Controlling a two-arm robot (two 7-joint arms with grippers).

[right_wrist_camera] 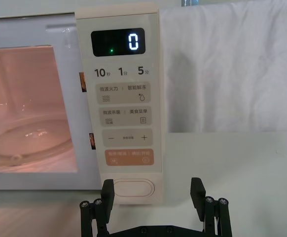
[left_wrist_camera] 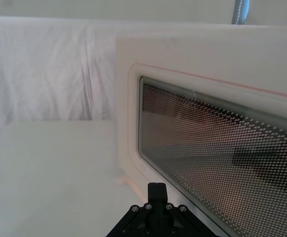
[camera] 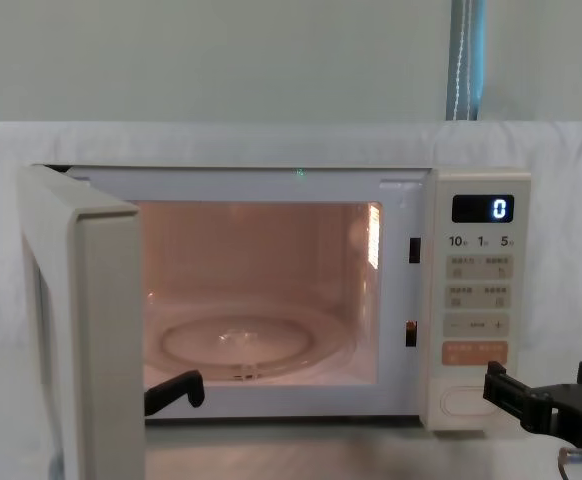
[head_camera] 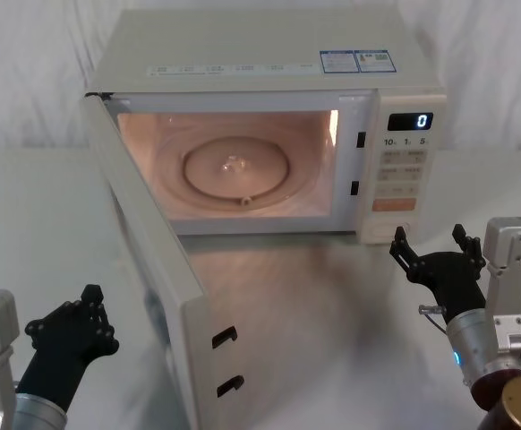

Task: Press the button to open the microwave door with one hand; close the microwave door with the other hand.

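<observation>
Door open; press done | right gripper jaws spread by button | left gripper, jaws unclear; next I push door shut

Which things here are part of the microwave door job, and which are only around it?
Part of the job:
- button
- microwave door, standing open
- right gripper, open, before the panel
- left gripper, outside the door

Only around:
- orange key
- display showing 0
- glass turntable
</observation>
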